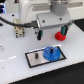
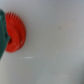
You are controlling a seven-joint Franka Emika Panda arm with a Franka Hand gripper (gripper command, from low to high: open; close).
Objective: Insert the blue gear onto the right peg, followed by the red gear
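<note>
The gripper [image 1: 52, 30] hangs above the white table [image 1: 70, 60] with its two dark fingers [image 1: 39, 34] spread well apart and the red gear between them. Closest to it is the red gear [image 1: 61, 35], which lies flat on the table just beside the finger on the exterior view's right; whether that finger touches it cannot be told. In the wrist view the red gear [image 2: 14, 34] shows at the edge of the picture, its toothed rim blurred, next to a dark green shape that cannot be made out. Farther from the gripper, below it and toward the camera in the exterior view, sits the black-bordered white plate [image 1: 31, 52]. The blue gear [image 1: 51, 53] lies flat on the end of that plate on the exterior view's right, the dark right peg sticking up through its middle. At the plate's other end, a thin dark left pin [image 1: 37, 56] stands upright and bare.
</note>
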